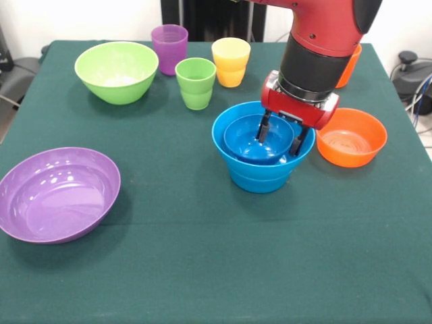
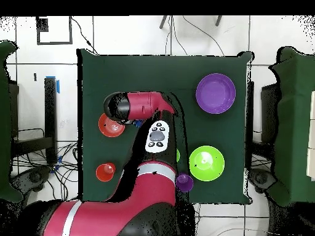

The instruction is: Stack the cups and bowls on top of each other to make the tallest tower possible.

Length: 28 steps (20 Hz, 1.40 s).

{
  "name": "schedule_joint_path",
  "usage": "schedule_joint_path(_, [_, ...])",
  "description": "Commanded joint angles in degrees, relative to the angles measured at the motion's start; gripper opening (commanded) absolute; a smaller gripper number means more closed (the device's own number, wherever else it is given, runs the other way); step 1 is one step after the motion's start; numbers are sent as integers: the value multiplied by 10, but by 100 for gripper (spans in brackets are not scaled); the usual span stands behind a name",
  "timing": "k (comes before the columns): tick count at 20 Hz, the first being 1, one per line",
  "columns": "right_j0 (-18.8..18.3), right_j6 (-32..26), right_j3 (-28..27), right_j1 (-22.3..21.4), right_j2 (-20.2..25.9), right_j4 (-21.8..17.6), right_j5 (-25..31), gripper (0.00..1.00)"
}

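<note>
A dark blue small bowl (image 1: 256, 143) sits nested in the large light blue bowl (image 1: 260, 177) right of the table's middle. My gripper (image 1: 281, 137) is open and reaches down into them. One finger (image 1: 264, 128) is inside the dark blue bowl; the other (image 1: 299, 142) is just outside its right rim. A small orange bowl (image 1: 352, 137) stands to their right. The green cup (image 1: 196, 82), yellow cup (image 1: 231, 61) and purple cup (image 1: 169, 48) stand behind. An orange cup (image 1: 351, 66) is partly hidden behind my arm. The small light blue bowl does not show on its own.
The large lime green bowl (image 1: 116, 71) stands at the back left and the large purple bowl (image 1: 59, 194) at the front left of the green table (image 1: 202, 270). In the overhead view my arm (image 2: 144, 106) covers the blue bowls; the purple bowl (image 2: 215, 93) and green bowl (image 2: 206, 163) show.
</note>
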Motion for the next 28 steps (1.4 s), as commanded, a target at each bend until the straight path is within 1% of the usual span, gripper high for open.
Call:
schedule_joint_path(1, [-3,46,-9,7,35,10,11,100])
schedule_joint_path(5, [-6,39,-4,-4,37,11,23,100])
schedule_joint_path(10, [-20,22,30,-46,59,25,26,100])
schedule_joint_path(13, [-21,15,42,-76,59,31,56,100])
schedule_joint_path(18, [-29,-8,42,-117,63,42,123,100])
schedule_joint_path(24, [-35,-20,39,-138,70,50,165,100])
schedule_joint_path(28, [-27,-6,33,-141,69,54,176,100])
